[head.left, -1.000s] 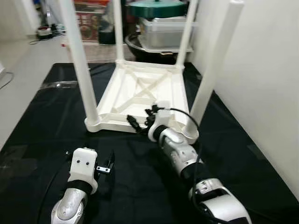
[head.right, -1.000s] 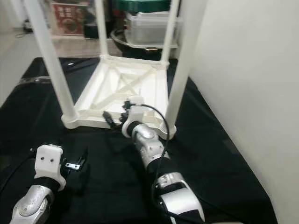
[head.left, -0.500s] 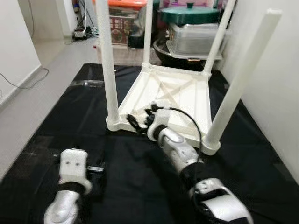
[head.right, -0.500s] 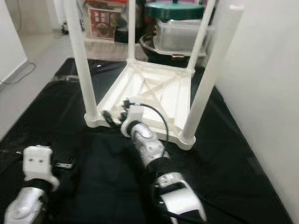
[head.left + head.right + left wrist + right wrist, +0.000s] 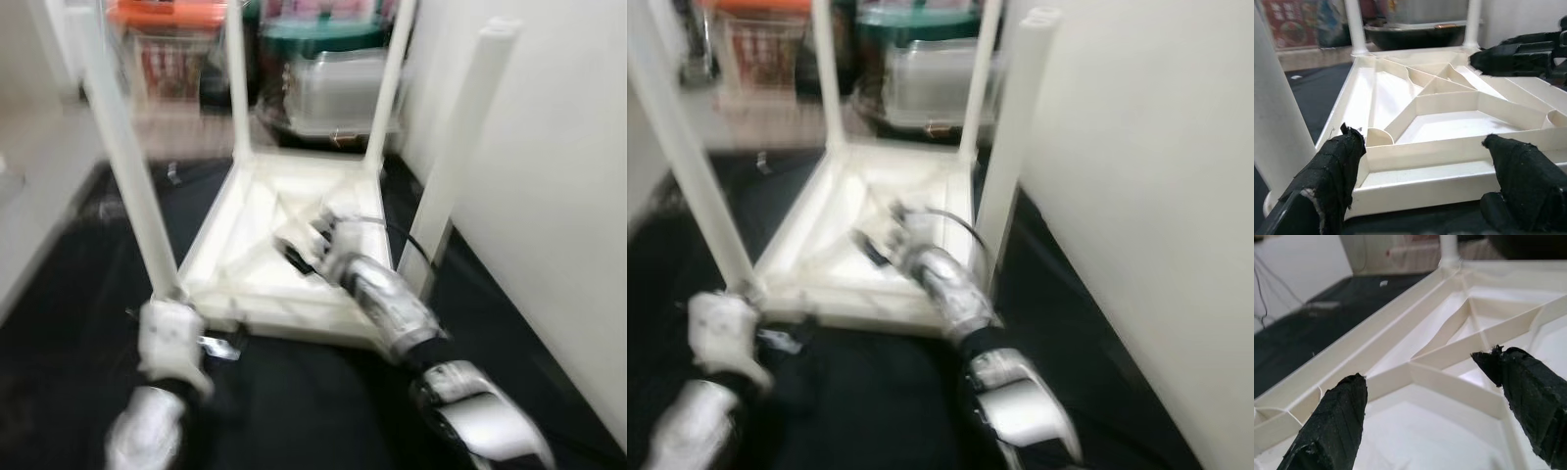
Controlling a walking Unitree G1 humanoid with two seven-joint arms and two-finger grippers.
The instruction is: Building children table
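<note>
A black mat (image 5: pixel 59 323) is covering the floor beside a white wall (image 5: pixel 549 196), with storage tubs (image 5: pixel 333 88) stacked at its far edge. A white plastic children's table (image 5: pixel 284 255) is lying upside down in the mat's far half, four legs (image 5: pixel 127 176) pointing up. The right gripper (image 5: pixel 1435 396) is hovering, fingers spread and empty, over the ribbed underside (image 5: pixel 1449 347) near its middle. The left gripper (image 5: pixel 1425 181) is moving unclenched just short of the near rim (image 5: pixel 1415 183), holding nothing. The head views are blurring. The table looks light and stiff but smooth, so likely slippery. The thin rim or a rib would probably suit the long fingers better than a round leg.
</note>
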